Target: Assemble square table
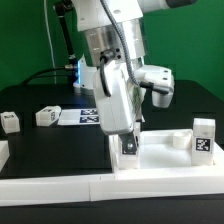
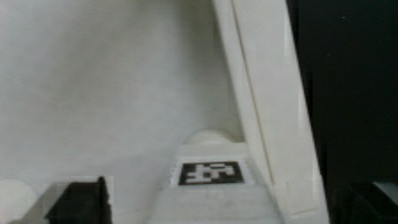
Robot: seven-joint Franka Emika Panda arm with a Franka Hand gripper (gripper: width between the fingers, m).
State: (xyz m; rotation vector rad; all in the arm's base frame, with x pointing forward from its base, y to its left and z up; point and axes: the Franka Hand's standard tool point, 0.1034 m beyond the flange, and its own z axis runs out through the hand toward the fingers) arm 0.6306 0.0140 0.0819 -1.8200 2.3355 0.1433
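Note:
The white square table top (image 1: 160,155) lies at the front of the exterior view's right. Its rim (image 2: 263,90) and inner face show in the wrist view. One leg block with a tag (image 1: 128,148) stands at the top's near-left corner and shows close up in the wrist view (image 2: 217,172). My gripper (image 1: 128,138) is down over this leg. In the wrist view the gripper (image 2: 231,208) is open, its dark fingers (image 2: 80,200) set wide on either side of the leg with gaps. A second leg (image 1: 203,138) stands upright on the top's right side. Two more legs (image 1: 47,117) (image 1: 10,122) lie on the table at the left.
The marker board (image 1: 85,117) lies flat behind the arm, left of centre. A long white border bar (image 1: 60,190) runs along the front edge of the black table. A green backdrop stands behind the rig.

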